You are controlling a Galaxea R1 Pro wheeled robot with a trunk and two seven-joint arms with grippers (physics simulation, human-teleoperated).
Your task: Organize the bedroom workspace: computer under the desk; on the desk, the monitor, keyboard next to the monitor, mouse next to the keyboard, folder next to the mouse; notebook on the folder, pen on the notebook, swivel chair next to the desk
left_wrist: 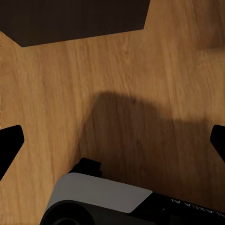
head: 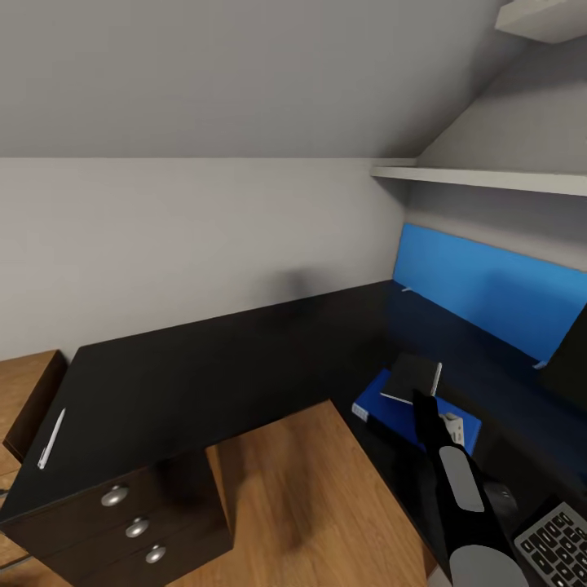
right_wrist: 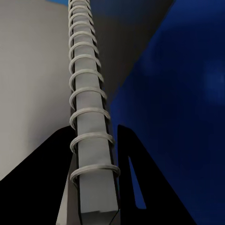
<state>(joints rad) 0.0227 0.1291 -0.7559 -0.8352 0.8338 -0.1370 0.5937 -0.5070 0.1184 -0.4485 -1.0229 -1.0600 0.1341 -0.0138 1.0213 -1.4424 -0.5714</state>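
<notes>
Several steps look done, several remain. Folder (head: 391,405) lies flat on the desk (head: 212,359), near the blue back panel (head: 489,285). Keyboard (head: 558,542) sits on the desk at the view's lower right; a dark rounded shape just beside it may be the mouse, too dim to confirm. Right end effector (head: 430,401) holds the notebook (head: 414,377) by its spiral spine — in the right wrist view the fingers (right_wrist: 136,178) clamp either side of the coil (right_wrist: 86,93) — tilted above the folder, not yet laid flat. Pen (head: 50,438) lies well apart, at the desk's far left end above the drawers (head: 134,526). Left end effector (left_wrist: 112,145) hangs spread over wooden floor (left_wrist: 140,70), empty. Judged remaining: release notebook, fetch pen, place chair.
</notes>
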